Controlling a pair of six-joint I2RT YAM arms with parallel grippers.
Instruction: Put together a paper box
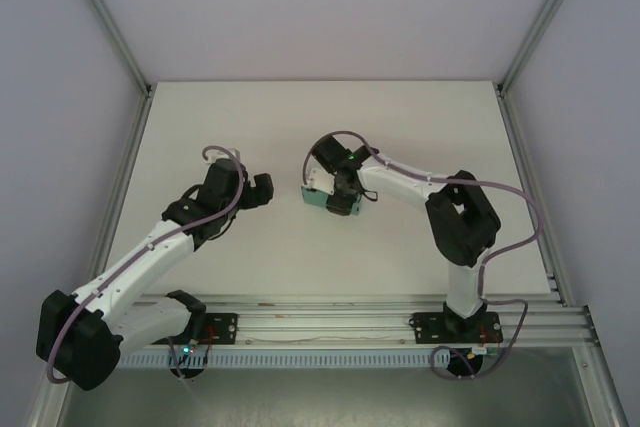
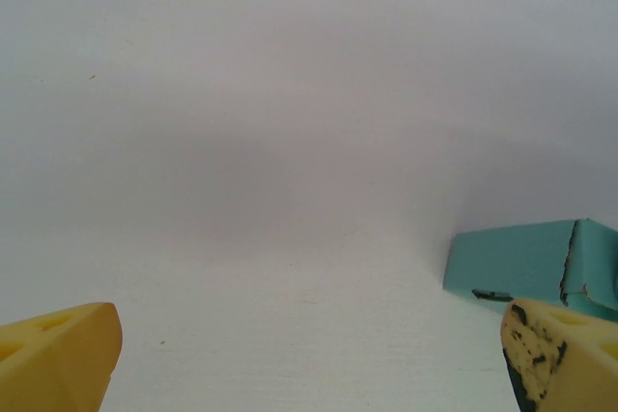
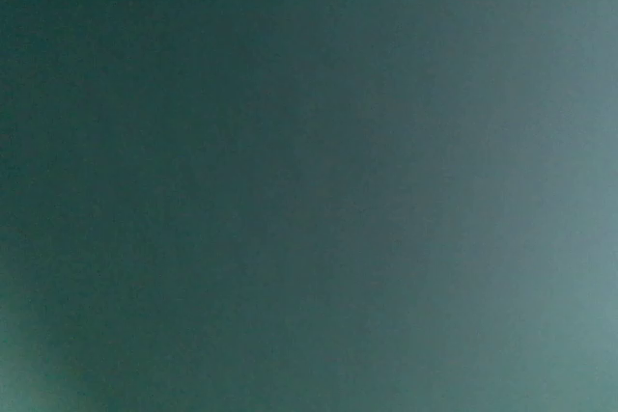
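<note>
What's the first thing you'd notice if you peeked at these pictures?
The teal paper box pops out against the white table, right in the middle, with the right gripper hunched over it. Next come the left gripper's bright yellow fingers, spread wide, facing the box from its left.

Soft, even light leaves the white bench (image 1: 300, 127) bright and glare-free in the overhead view, with only faint, diffuse shadows. From the left wrist the bench looks hazy, a broad grey shadow across its middle, the yellow jaws blurred at the bottom corners, the paper box (image 2: 512, 260) fairly crisp. The right wrist picture is dim, unfocused teal, lighter toward the right.
</note>
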